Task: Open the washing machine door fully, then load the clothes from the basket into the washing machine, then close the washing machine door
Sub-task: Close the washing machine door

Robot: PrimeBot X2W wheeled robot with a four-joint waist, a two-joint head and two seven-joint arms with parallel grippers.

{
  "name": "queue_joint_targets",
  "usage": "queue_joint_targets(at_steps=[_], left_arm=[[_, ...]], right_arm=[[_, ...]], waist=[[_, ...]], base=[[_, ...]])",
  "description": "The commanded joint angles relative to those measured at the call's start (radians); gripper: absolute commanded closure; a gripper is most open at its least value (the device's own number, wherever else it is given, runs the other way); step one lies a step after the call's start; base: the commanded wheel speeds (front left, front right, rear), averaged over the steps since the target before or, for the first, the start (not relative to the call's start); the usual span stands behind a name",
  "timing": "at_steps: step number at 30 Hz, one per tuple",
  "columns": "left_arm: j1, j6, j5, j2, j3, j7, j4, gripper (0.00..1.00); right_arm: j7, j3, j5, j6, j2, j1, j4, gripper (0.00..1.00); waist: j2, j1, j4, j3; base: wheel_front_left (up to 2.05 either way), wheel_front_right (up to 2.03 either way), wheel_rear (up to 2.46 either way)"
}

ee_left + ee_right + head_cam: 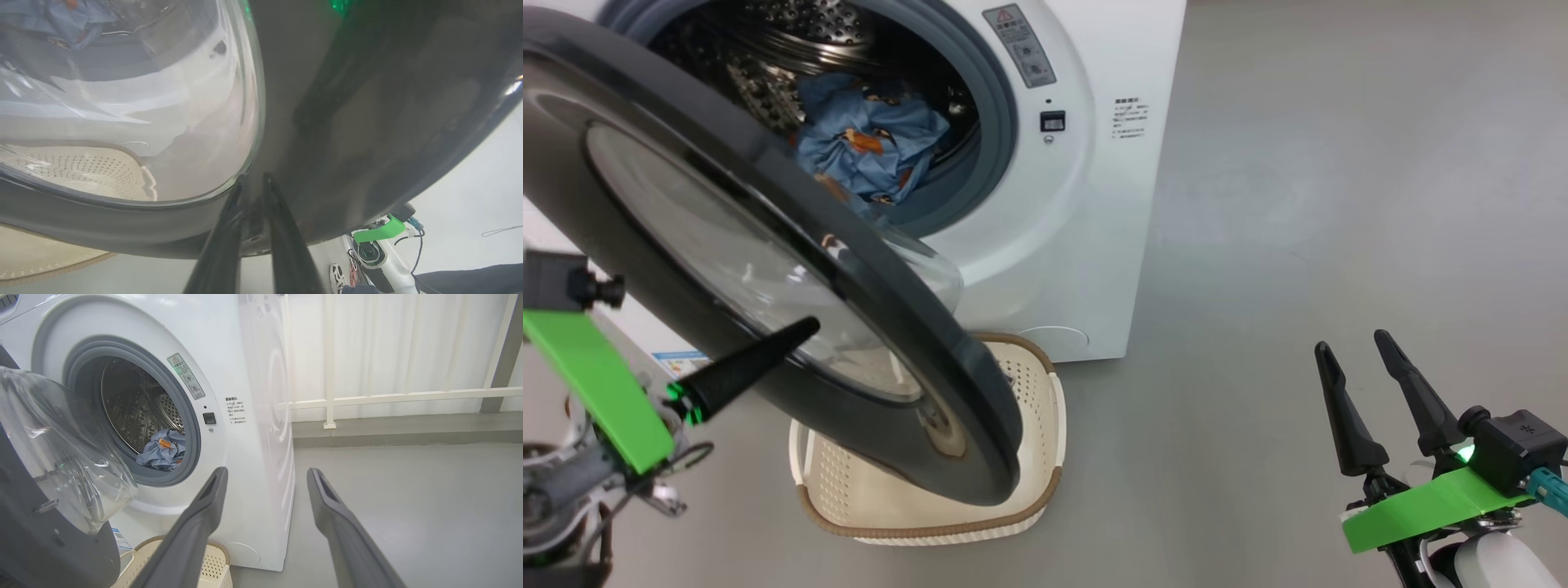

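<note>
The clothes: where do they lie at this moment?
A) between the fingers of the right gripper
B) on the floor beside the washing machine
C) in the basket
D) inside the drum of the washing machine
D: the blue clothes lie in a heap inside the steel drum, behind the open door; the visible part of the basket holds nothing.

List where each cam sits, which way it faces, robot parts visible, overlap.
Head: on the robot's head, looking forward and down at the washing machine, part-open door and basket; left tool lower left, right tool lower right.
Left wrist: on the left arm, looking along the shut left tool into the door's outer face.
Right wrist: on the right arm, looking along the open right tool at the drum opening.
Shared: head and right wrist both see the clothes in the drum.
</note>
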Motion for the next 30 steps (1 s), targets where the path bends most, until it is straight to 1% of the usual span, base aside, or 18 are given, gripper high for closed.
queue_joint_targets(at_steps=[1, 2, 3, 4, 5, 6, 12, 17, 26, 30], left_arm=[[-0.004, -0.006, 0.012, 0.045, 0.046, -0.017, -0.019, 0.65], [0.009, -0.006, 0.016, 0.047, 0.043, -0.028, -0.019, 0.6], [0.023, -0.006, 0.023, 0.048, 0.042, -0.044, -0.017, 0.51], [0.036, -0.006, 0.03, 0.05, 0.04, -0.059, -0.016, 0.31], [0.05, -0.006, 0.031, 0.049, 0.039, -0.074, -0.016, 0.04], [0.065, -0.006, 0.031, 0.048, 0.04, -0.091, -0.015, 0.0], [0.152, -0.007, 0.051, 0.04, 0.042, -0.226, 0.006, 0.0], [0.216, -0.007, 0.05, 0.02, 0.037, -0.35, 0.033, 0.0], [0.288, -0.007, 0.073, 0.011, -0.02, -0.566, 0.113, 0.0], [0.299, -0.007, 0.107, 0.019, -0.054, -0.695, 0.151, 0.0]], right_arm=[[-0.008, 0.011, -0.01, 0.004, -0.01, -0.014, -0.025, 0.0], [-0.008, 0.011, -0.01, 0.004, -0.011, -0.013, -0.025, 0.0], [-0.008, 0.011, -0.01, 0.004, -0.012, -0.011, -0.025, 0.0], [-0.008, 0.012, -0.01, 0.004, -0.013, -0.01, -0.024, 0.0], [-0.008, 0.012, -0.01, 0.004, -0.014, -0.009, -0.024, 0.0], [-0.008, 0.013, -0.01, 0.004, -0.015, -0.008, -0.023, 0.0], [-0.008, 0.018, -0.009, 0.004, -0.017, -0.004, -0.023, 0.0], [-0.008, 0.021, -0.008, 0.004, -0.017, 0.0, -0.023, 0.0], [-0.008, 0.023, -0.007, 0.004, -0.018, 0.005, -0.019, 0.0], [-0.008, 0.022, -0.007, 0.004, -0.019, 0.004, -0.019, 0.0]], waist=[[-0.0001, 0.0, 0.01, -0.007], [-0.0001, 0.0, 0.014, -0.008], [-0.0001, 0.0, 0.018, -0.011], [-0.0001, 0.0, 0.021, -0.013], [-0.0001, 0.0, 0.024, -0.015], [-0.0001, 0.0, 0.027, -0.018], [-0.0001, 0.0, 0.037, -0.026], [-0.0001, 0.0, 0.04, -0.029], [-0.0001, 0.0, 0.047, -0.026], [-0.0001, 0.0, 0.05, -0.023]], base=[[0.0, 0.0, 0.0], [0.0, 0.0, 0.0], [0.0, 0.0, 0.0], [0.0, 0.0, 0.0], [0.0, 0.0, 0.0], [0.0, 0.0, 0.0], [0.0, 0.0, 0.0], [0.0, 0.0, 0.0], [0.0, 0.0, 0.0], [0.0, 0.0, 0.0]])
